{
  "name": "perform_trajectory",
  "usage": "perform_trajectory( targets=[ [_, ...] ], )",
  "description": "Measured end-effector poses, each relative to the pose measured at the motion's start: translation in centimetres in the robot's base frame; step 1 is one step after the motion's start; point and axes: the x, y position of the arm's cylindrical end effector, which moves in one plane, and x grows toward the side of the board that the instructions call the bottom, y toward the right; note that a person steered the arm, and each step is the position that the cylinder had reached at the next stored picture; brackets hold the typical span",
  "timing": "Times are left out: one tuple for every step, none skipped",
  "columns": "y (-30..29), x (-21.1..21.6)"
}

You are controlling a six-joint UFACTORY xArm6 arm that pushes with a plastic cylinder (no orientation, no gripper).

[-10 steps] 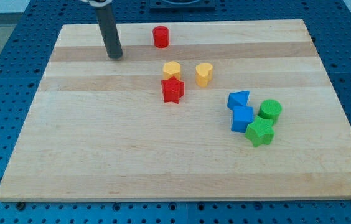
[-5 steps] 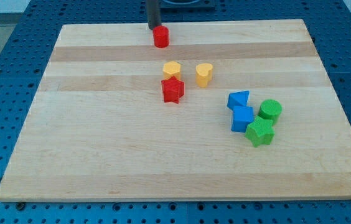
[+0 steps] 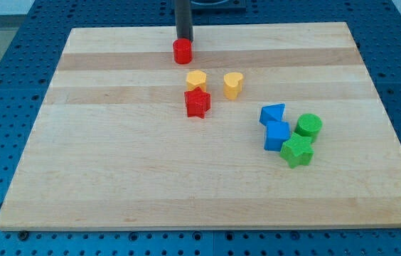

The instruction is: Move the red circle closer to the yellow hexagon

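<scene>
The red circle (image 3: 182,52) is a small red cylinder near the board's top edge. My tip (image 3: 183,40) stands right behind it, on its top side, touching or nearly touching it. The yellow hexagon (image 3: 196,79) lies a short way below the red circle and slightly to the right. A red star (image 3: 197,103) sits directly below the hexagon, against it.
A yellow heart-shaped block (image 3: 233,84) lies right of the hexagon. At the right is a cluster: a blue triangular block (image 3: 272,114), a blue cube (image 3: 276,135), a green cylinder (image 3: 308,126) and a green star (image 3: 297,151). All rest on the wooden board (image 3: 115,156).
My tip swept from the board's upper left to behind the red circle, then pushed down. The red circle has slid a little down toward the yellow hexagon.
</scene>
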Motion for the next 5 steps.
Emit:
perform_trajectory(
  targets=[
    [-0.5, 0.4],
    [-2.4, 0.5],
    [-2.9, 2.1],
    [-2.2, 3.5],
    [-1.0, 4.5]
  ],
)
